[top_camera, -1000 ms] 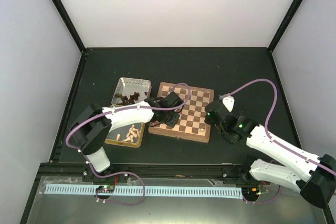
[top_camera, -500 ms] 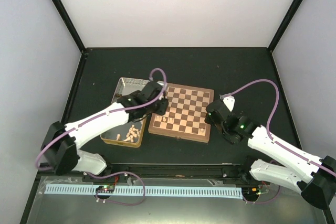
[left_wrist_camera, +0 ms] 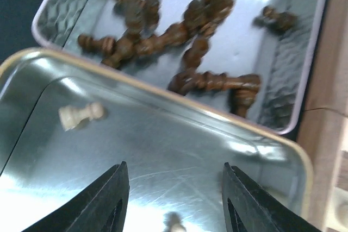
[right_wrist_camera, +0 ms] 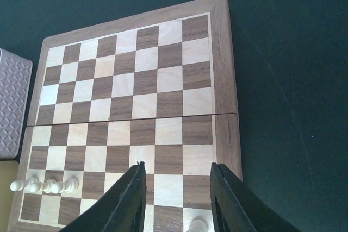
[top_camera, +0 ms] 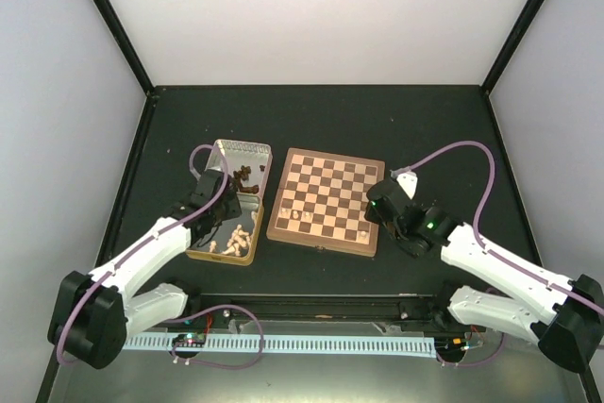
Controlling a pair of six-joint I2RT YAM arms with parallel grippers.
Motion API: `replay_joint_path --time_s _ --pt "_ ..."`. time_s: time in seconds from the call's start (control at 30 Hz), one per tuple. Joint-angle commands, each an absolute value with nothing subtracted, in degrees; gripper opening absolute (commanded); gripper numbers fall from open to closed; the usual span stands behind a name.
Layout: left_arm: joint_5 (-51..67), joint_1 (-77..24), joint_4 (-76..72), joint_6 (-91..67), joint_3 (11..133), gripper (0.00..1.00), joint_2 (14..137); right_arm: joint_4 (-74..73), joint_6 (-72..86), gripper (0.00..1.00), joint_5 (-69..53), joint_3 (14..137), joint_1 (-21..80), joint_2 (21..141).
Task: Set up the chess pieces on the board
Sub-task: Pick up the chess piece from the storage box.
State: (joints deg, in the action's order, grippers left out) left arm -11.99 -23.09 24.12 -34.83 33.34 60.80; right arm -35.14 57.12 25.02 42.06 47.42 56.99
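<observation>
**A:** What is different on the left?

**B:** The left gripper [top_camera: 206,197] has pulled back off the chessboard [top_camera: 340,181]. It now hangs over the near tin [top_camera: 222,258], where the loose cream pieces [top_camera: 236,236] lie. Its fingers [left_wrist_camera: 109,199] have spread and stand apart with nothing between them.

**A:** So it delivered something?

**B:** I judge so. A short row of cream pieces [top_camera: 297,215] stands on the board's near left squares, and the arm looks to be back for another. The dark pieces [left_wrist_camera: 185,31] lie heaped in the far tin [top_camera: 241,145].

**A:** And the right side?

**B:** The right gripper [top_camera: 379,205] has not shifted. It hovers over the board's near right edge with its fingers apart and empty, and a single cream piece [right_wrist_camera: 196,225] stands on the board close by them. Most squares are bare, so the setup seems barely begun.
</observation>
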Motion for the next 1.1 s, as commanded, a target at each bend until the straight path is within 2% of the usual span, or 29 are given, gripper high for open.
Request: replay_joint_path --time_s 0.0,0.17,0.37,0.6,1.07 --pt "-9.8 -21.4 22.7 -37.7 31.8 0.48 61.0 -34.3 56.8 0.35 25.4 43.0 47.0 57.7" --pt "-3.4 -21.4 26.8 -37.3 31.9 0.46 65.6 -34.2 57.0 0.35 25.4 42.8 46.9 57.8" --pt "0.8 -21.4 28.9 -35.5 31.6 0.36 68.9 -34.1 57.1 0.35 25.0 42.7 47.0 58.2" --pt "0.4 -21.4 32.4 -35.5 32.0 0.36 71.4 -34.0 57.1 0.35 25.0 42.5 47.0 58.2" --pt "-5.2 -21.4 32.7 -35.2 32.1 0.09 71.5 -33.1 56.8 0.35 24.7 42.0 47.0 58.1"
